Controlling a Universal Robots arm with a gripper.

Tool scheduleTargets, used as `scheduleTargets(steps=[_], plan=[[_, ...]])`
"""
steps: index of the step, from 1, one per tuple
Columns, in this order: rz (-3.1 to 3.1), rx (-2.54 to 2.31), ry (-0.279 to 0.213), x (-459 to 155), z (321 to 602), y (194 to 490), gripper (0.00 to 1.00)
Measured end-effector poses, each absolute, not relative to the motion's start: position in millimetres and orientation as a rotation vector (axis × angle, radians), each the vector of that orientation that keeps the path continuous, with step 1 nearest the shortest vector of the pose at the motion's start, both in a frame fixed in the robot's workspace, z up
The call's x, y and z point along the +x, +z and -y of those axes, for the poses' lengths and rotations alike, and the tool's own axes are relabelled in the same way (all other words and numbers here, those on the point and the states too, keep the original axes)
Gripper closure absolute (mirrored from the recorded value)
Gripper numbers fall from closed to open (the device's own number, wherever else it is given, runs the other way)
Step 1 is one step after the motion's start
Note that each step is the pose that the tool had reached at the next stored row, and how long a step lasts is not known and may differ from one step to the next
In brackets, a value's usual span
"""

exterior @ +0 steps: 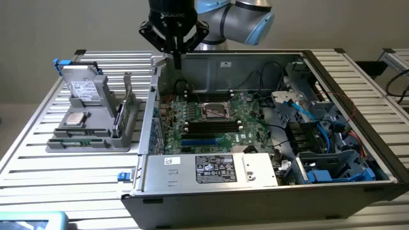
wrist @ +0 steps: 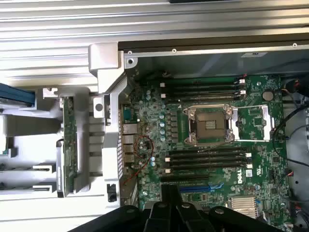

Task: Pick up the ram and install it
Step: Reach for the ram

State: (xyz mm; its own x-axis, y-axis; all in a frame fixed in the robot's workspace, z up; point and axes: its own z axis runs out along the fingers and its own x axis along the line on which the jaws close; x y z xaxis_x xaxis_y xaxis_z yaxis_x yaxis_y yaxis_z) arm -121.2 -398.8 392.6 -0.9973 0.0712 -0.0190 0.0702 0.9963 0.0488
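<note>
The ram (exterior: 118, 120) stands on edge in the grey parts holder (exterior: 89, 139) on the exterior view's left, beside a larger green card (exterior: 131, 112). From the wrist camera the ram (wrist: 59, 166) is a thin pale edge next to that card (wrist: 70, 140). My gripper (exterior: 177, 63) hangs above the far left corner of the open computer case (exterior: 255, 191), well away from the holder. Its fingers are shut together with nothing between them. The wrist view has the dark fingers (wrist: 175, 205) over the motherboard (wrist: 159, 130), whose long black memory slots (wrist: 207, 159) lie beside the CPU socket (wrist: 210, 125).
The case stands on a slatted metal table (exterior: 64, 167). Its power supply (exterior: 211, 170) is at the near side, with cables and blue drive bays (exterior: 332, 143) on the exterior view's right. The holder also carries a drive (exterior: 83, 88) and a chip (exterior: 74, 120).
</note>
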Motion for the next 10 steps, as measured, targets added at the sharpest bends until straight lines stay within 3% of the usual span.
scheduleTargets(steps=[10], plan=[[-3.118,0.110,0.075,-121.2,398.8,392.6,0.89]])
